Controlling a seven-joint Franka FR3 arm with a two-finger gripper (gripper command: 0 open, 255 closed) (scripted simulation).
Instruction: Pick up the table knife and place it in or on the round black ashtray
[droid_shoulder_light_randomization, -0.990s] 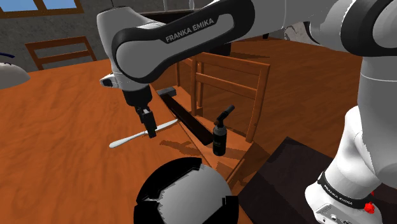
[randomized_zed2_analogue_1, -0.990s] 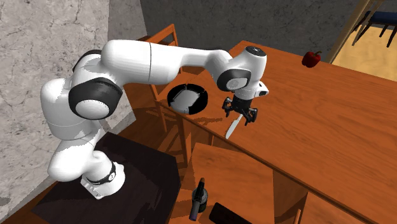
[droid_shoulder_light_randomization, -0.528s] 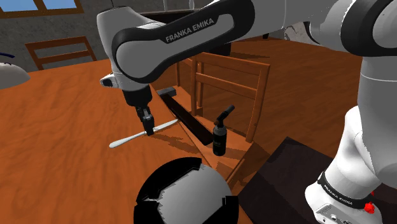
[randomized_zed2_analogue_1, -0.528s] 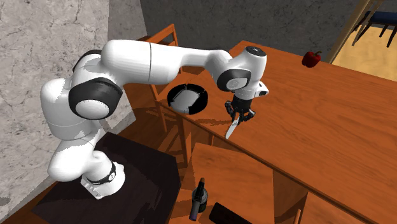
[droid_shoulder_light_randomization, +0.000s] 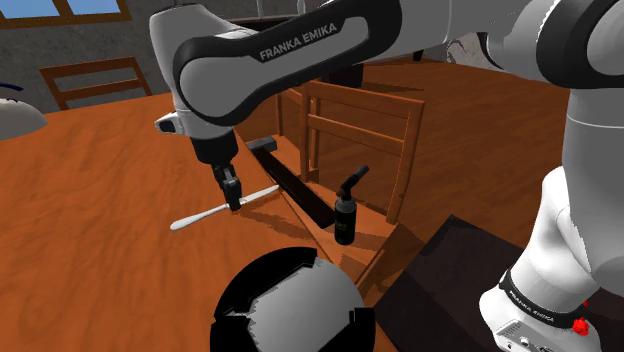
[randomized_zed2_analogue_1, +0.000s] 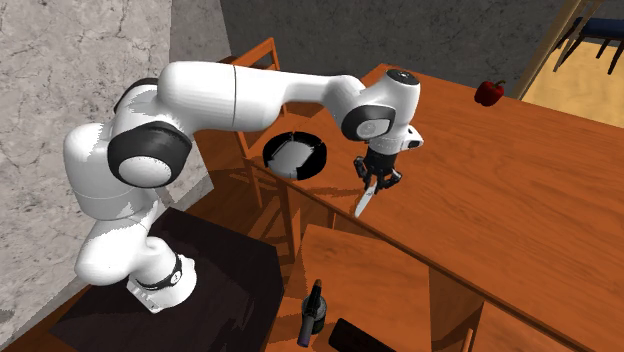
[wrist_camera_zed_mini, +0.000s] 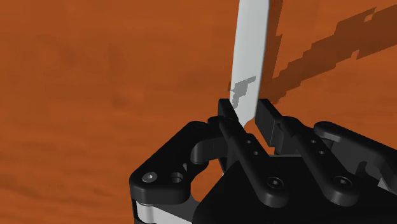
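While the tool (droid_shoulder_light_randomization: 233, 195) hangs low over the desk (droid_shoulder_light_randomization: 90, 200), its two black fingers stand narrow, clasped on the table knife (droid_shoulder_light_randomization: 205, 214) from either side.

- Wrist view: both fingers press the flat pale strip of the knife (wrist_camera_zed_mini: 251, 51), which runs straight out from the tool (wrist_camera_zed_mini: 249, 109) over brown wood grain. A blocky shadow falls on the desk beside it.
- Shoulder view: knife is white and slim. It lies slantwise, one end reaching toward that view's left and the other toward the wooden chair (droid_shoulder_light_randomization: 360, 130). The grip sits nearer the chair-side end. Cannot tell whether the knife rests on the desk or is just clear of it.
- Round black ashtray (droid_shoulder_light_randomization: 235, 290), with a pale grey inside, stands near the shoulder view's bottom edge, apart from the knife.
- Second exterior view: ashtray (randomized_zed2_analogue_1: 270, 150) is on the desk (randomized_zed2_analogue_1: 500, 190) near the end under the white arm. Tool (randomized_zed2_analogue_1: 375, 182) and knife (randomized_zed2_analogue_1: 363, 203) are beside it at the desk's edge, not touching it.
- Dark bottle (droid_shoulder_light_randomization: 345, 215) stands by the chair, off the desk.
- Red pepper (randomized_zed2_analogue_1: 489, 92) is far along the desk.
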